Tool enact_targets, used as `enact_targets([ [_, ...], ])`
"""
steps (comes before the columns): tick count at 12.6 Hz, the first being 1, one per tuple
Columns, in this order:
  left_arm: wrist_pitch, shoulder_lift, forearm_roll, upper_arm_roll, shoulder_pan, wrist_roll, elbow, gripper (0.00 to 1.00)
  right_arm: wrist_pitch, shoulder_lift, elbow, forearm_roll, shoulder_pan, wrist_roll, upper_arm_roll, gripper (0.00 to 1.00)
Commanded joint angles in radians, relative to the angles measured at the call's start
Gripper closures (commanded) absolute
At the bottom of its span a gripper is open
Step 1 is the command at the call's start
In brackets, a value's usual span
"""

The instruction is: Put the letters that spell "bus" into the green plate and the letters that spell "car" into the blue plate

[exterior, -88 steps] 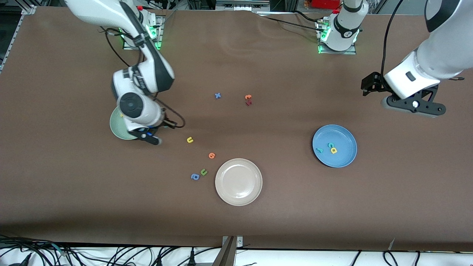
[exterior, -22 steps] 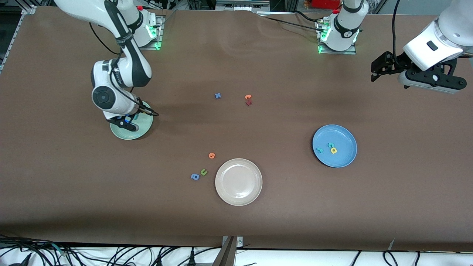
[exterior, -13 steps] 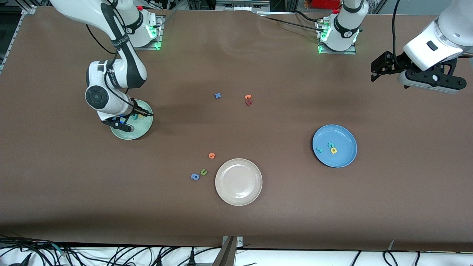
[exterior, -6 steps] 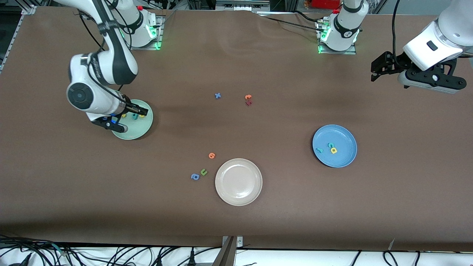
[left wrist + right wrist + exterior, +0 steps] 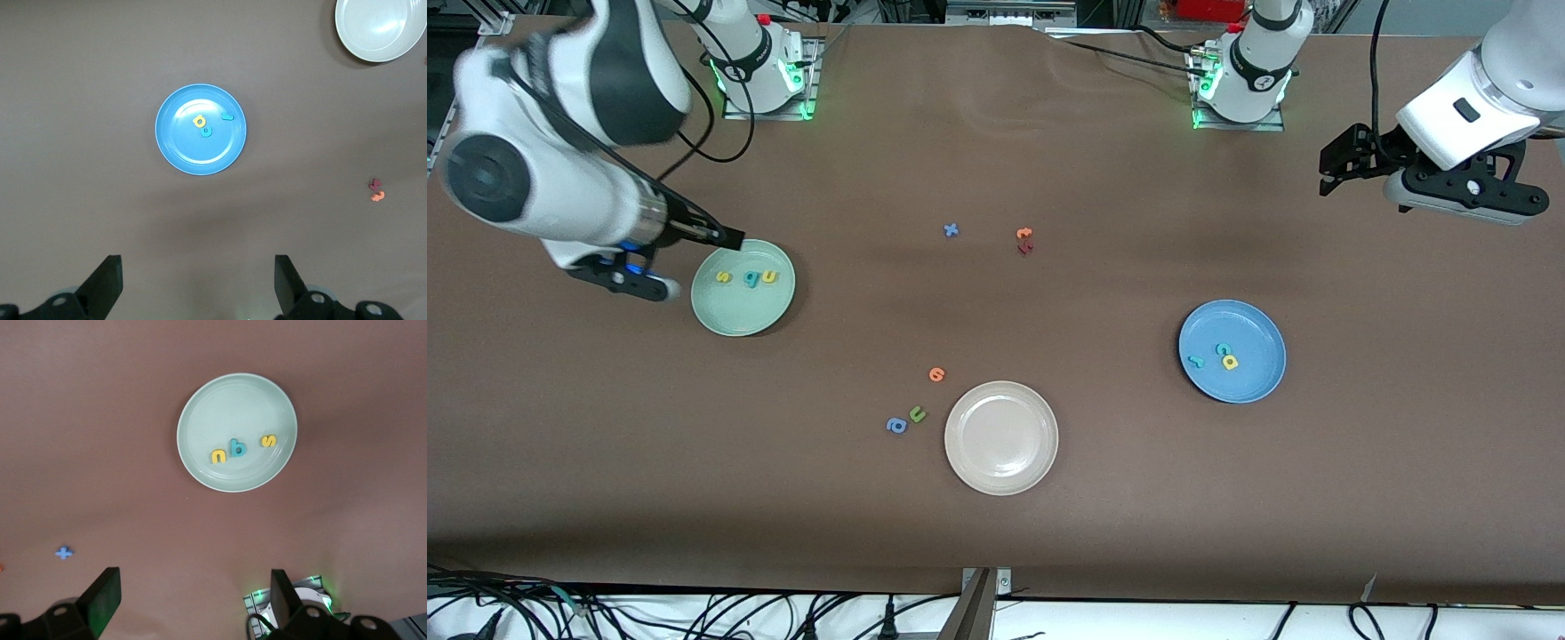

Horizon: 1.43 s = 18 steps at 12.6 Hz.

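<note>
Front view, both arms raised. Right tool point(image 5: 618, 276): fingers apart, empty, up in the air over bare surface point(image 5: 996, 551) just beside the green plate point(image 5: 743, 311), toward the right arm's end. Its own wrist view shows the two fingers point(image 5: 100, 600) spread wide, with the plate well below.

Green plate: holds yellow "s" point(image 5: 723, 277), teal "b" point(image 5: 752, 279) and yellow "u" point(image 5: 770, 276) in a row, close together, lying flat in the half farther from the camera. The same three appear in the right wrist view as "n" point(image 5: 219, 456), "b" point(image 5: 237, 448), "s" point(image 5: 268, 441).

Left tool point(image 5: 1449, 187): waits aloft at the left arm's end, fingers point(image 5: 107, 283) apart, nothing between them.

Blue plate point(image 5: 1263, 387): below it on the surface, nearer the camera, carrying teal "c" point(image 5: 1224, 349), yellow "a" point(image 5: 1231, 362) and teal "r" point(image 5: 1196, 361) clustered near its middle; whether "c" and "a" touch is unclear.

Loose letters on the surface: blue "x" point(image 5: 951, 230); orange "t" point(image 5: 1024, 234), apparently touching a dark red letter point(image 5: 1025, 248); orange round letter point(image 5: 936, 374); green "u" point(image 5: 917, 413) just beside blue "a" point(image 5: 896, 426).

Beige plate point(image 5: 1001, 476): near the green "u", nearest the camera of the three plates.
</note>
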Motion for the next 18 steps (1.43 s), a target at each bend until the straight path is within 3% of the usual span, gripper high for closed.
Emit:
enact_targets([
  [1, -0.023, 0.011, -0.019, 0.000, -0.003, -0.009, 0.031, 0.00, -0.084, 0.016, 0.136, 0.011, 0.000, -0.125, -0.035, 0.01],
  [3, -0.023, 0.011, -0.019, 0.000, -0.003, -0.010, 0.031, 0.00, -0.132, 0.016, 0.182, 0.003, 0.000, -0.217, -0.061, 0.00],
  [7, -0.023, 0.011, -0.019, 0.000, -0.003, -0.009, 0.032, 0.00, -0.092, -0.001, 0.191, -0.021, -0.004, -0.296, -0.073, 0.01],
  [8, -0.023, 0.011, -0.019, 0.000, -0.003, -0.010, 0.031, 0.00, -0.091, -0.001, 0.193, -0.020, -0.041, -0.296, -0.051, 0.01],
  [12, -0.023, 0.012, -0.019, 0.000, -0.003, -0.009, 0.031, 0.00, -0.089, -0.003, 0.242, -0.055, -0.294, -0.307, 0.208, 0.01],
  [14, -0.023, 0.011, -0.019, 0.000, -0.003, -0.010, 0.031, 0.00, -0.069, -0.015, 0.233, -0.072, -0.314, -0.307, 0.230, 0.02],
  [16, -0.023, 0.011, -0.019, 0.000, -0.003, -0.010, 0.031, 0.00, -0.059, -0.019, 0.230, -0.070, -0.395, -0.310, 0.314, 0.02],
  [18, -0.023, 0.011, -0.019, 0.000, -0.003, -0.010, 0.031, 0.00, -0.057, -0.019, 0.233, -0.070, -0.406, -0.308, 0.327, 0.01],
])
